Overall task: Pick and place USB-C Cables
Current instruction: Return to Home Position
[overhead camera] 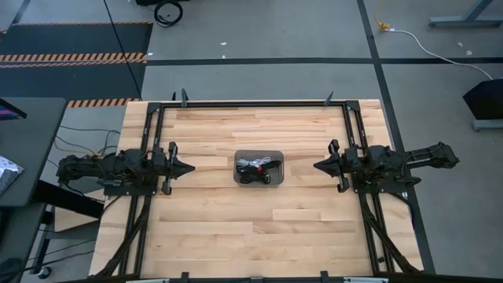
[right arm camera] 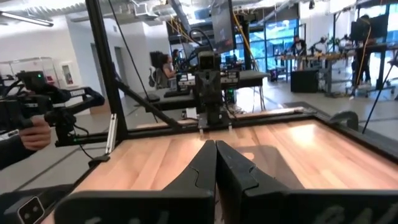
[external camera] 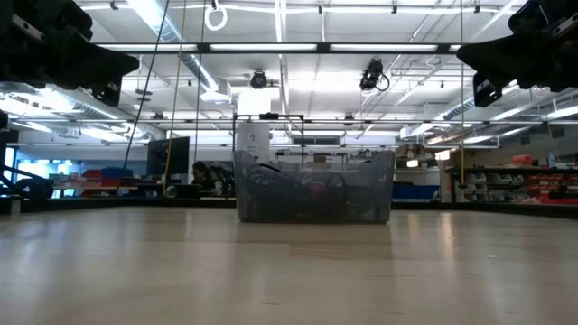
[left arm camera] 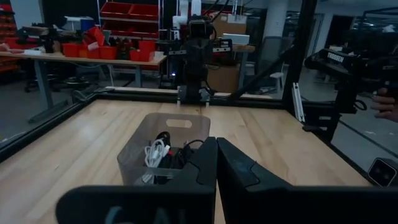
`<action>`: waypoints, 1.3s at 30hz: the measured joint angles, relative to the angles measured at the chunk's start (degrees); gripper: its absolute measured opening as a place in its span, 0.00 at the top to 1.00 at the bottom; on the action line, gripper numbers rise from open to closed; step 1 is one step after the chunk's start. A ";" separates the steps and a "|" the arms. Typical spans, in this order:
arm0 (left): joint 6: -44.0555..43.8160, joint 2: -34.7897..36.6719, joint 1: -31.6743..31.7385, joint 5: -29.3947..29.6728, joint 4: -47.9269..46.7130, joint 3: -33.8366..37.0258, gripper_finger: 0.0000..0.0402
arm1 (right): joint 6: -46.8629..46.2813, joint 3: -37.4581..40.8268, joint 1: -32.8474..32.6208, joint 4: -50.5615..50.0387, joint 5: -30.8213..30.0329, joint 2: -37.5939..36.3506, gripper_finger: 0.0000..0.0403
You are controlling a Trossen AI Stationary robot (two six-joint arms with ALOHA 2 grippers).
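From above, your light wooden table (overhead camera: 212,228) carried one small grey plastic tray (overhead camera: 240,155) at its middle. The coiled USB-C cables (overhead camera: 258,170), black and white with a spot of red among them, all lay inside it. Your left gripper (overhead camera: 191,167) hung over the table well to the left of the tray, with its dark fingers pressed together into a point and holding nothing. Your right gripper (overhead camera: 317,166) mirrored it well to the right, likewise pinched together and empty. Both pointed inward at the tray.

At table height, you saw the tray (external camera: 379,181) standing upright and alone on the wood, with dark loops of cable (external camera: 298,194) showing through its cloudy wall. Dark arm parts hung at both upper corners, clear of the tabletop.

Through your left wrist camera, the left gripper (left arm camera: 216,143) had its two fingers meeting with no gap. Just beyond them sat the tray (left arm camera: 140,140), with a white coil (left arm camera: 153,154) beside black ones (left arm camera: 181,154). A person's hand (left arm camera: 387,104) showed at the frame's edge, off the table.

Through your right wrist camera, the right gripper (right arm camera: 216,146) was also squeezed together on nothing. A person's hand (right arm camera: 34,134) gripped a dark handle outside the table frame.
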State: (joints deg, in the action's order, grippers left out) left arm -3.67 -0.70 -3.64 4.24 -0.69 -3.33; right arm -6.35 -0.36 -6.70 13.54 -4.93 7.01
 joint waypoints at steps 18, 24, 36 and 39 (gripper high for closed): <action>0.25 -0.69 0.11 6.74 4.25 2.82 0.98 | 0.96 0.00 0.00 0.94 -0.02 0.00 0.98; 0.47 -1.17 0.09 8.22 4.90 2.84 0.98 | 0.96 0.00 0.00 0.99 0.00 0.11 0.98; 0.45 -1.17 0.04 7.99 4.72 2.86 0.98 | 0.96 0.00 0.00 1.34 0.02 0.11 0.98; 0.44 -1.17 0.04 7.99 4.72 2.86 0.98 | 0.96 0.00 0.00 1.33 0.02 0.11 0.98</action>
State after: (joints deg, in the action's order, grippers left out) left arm -3.23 -1.87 -3.60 12.23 4.03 -0.47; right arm -5.39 -0.36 -6.70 14.87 -4.91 7.11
